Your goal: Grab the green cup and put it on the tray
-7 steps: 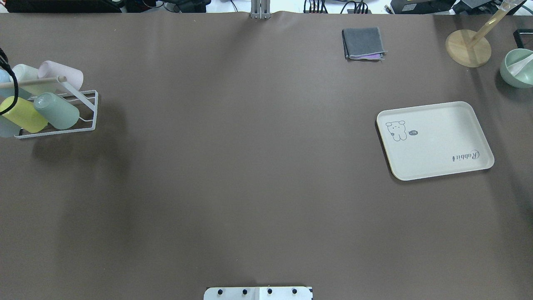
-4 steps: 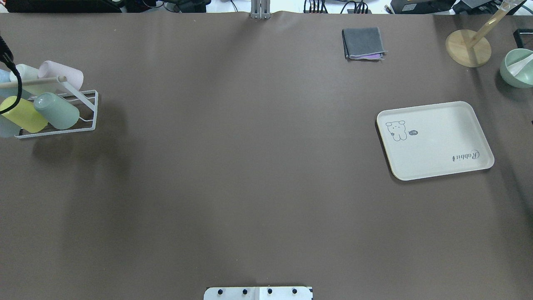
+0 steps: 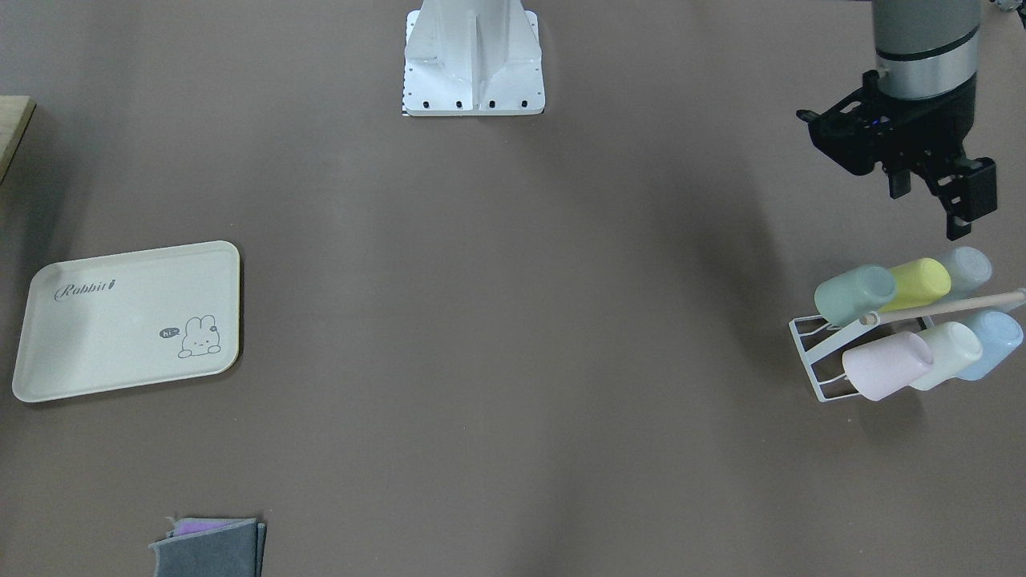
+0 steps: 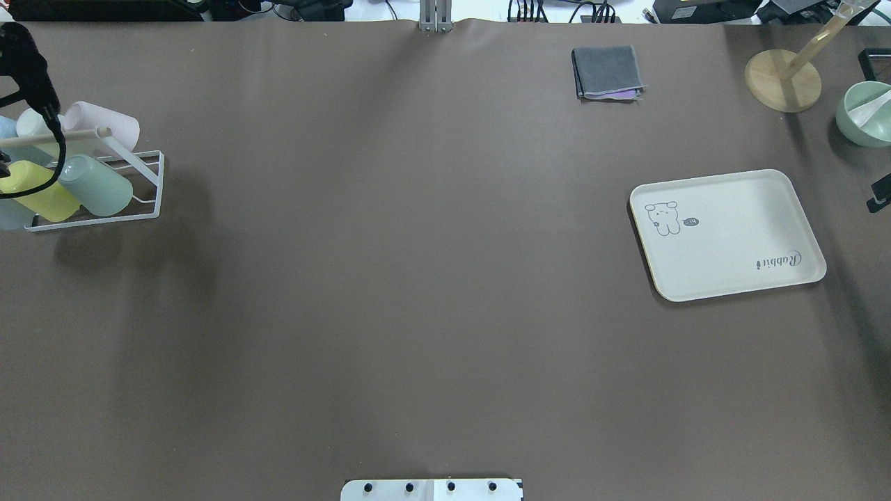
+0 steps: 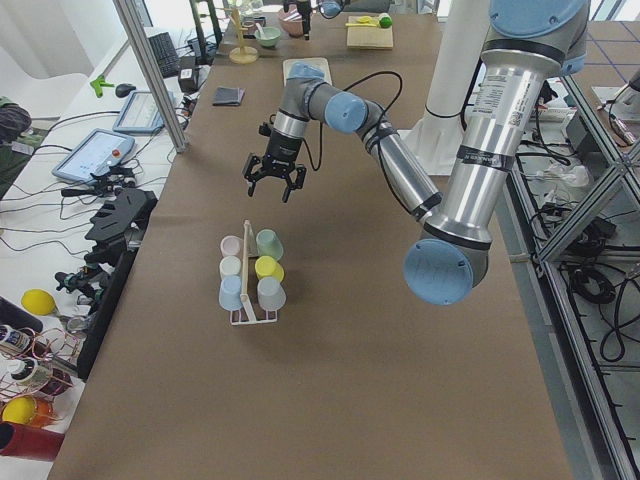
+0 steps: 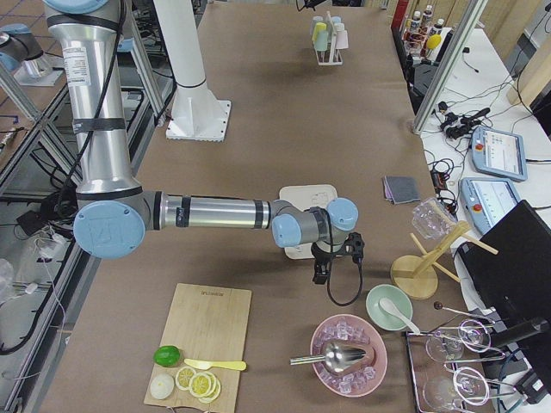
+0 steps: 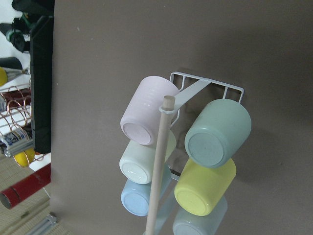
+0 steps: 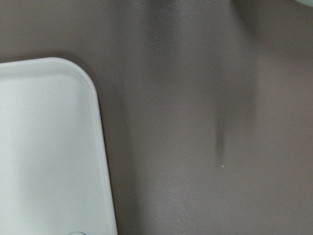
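The green cup lies on its side in a white wire rack at the table's left edge, beside a yellow cup. It also shows in the front view and the left wrist view, bottom toward the camera. My left gripper is open and empty, above the table just beside the rack, not touching any cup. The cream-white tray lies empty on the right. My right gripper hovers just off the tray's outer edge; it is open.
The rack also holds pink, cream-green and light blue cups under a wooden handle. A folded grey cloth, a wooden stand and a green bowl stand at the far right.
My left gripper has moved forward over the rack's far left side and now shows in the overhead view. A tip of my right gripper has come in at the right edge.
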`<state>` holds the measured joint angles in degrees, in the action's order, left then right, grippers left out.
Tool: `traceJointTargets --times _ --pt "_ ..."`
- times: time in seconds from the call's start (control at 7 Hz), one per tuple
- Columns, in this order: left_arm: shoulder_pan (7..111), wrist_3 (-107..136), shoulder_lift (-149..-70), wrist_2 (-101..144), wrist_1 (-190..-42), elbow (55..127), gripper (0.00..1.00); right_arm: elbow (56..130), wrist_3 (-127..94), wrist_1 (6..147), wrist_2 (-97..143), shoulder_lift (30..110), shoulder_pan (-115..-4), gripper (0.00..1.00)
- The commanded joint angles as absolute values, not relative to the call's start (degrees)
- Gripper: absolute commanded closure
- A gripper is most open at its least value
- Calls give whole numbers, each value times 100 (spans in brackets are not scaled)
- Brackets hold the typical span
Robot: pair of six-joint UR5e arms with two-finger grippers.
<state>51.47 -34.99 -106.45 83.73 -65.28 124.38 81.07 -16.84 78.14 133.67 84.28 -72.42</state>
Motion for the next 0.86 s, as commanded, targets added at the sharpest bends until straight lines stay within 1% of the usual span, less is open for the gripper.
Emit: traceJointTargets --times 0.0,0.14,0.29,0.43,0.71 --pt "4257 -3691 -10609 7105 -6495 12314 1 7710 -1819 7517 13438 8139 -6945 6" --pt "3923 -3700 -10452 6606 -6460 12183 1 7456 -1819 7114 13438 8139 -6900 5" --pt "3694 -3700 -10381 6218 -6460 11929 2 7418 -1819 7023 13438 8121 -6699 8" --pt "3561 -3709 -10380 5970 -6434 11727 2 7409 -1819 7014 13447 8130 -6671 22" --pt "3227 -4016 -10380 5330 -5953 11453 2 7427 -1828 7022 13465 8130 -6671 56"
